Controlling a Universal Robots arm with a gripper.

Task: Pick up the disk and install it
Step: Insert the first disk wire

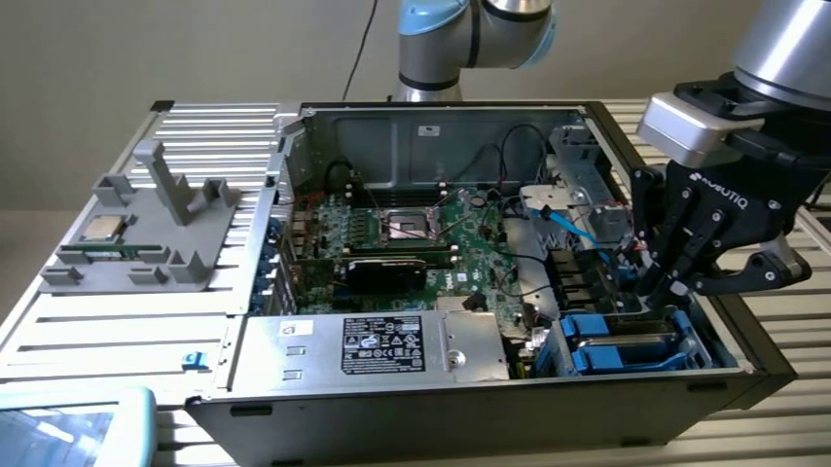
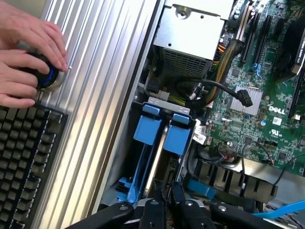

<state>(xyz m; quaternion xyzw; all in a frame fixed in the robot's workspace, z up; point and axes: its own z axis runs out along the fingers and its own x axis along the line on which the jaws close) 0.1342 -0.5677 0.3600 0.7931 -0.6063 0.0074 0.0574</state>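
The disk stands on edge in the drive bay at the computer case's corner, its thin silver side framed by the bright blue carrier. In the exterior view, the disk sits low in the bay at the case's right front. My gripper reaches down near that bay from above. In the wrist view, my gripper has its black fingers close together beside the bay, and they are not shut on the disk. A second blue carrier sits right beside the disk.
The open case holds a green motherboard, loose cables and a silver box with a black label. A grey fixture with a small chip lies on the exterior view's left. A person's hands rest on a knob beside a keyboard.
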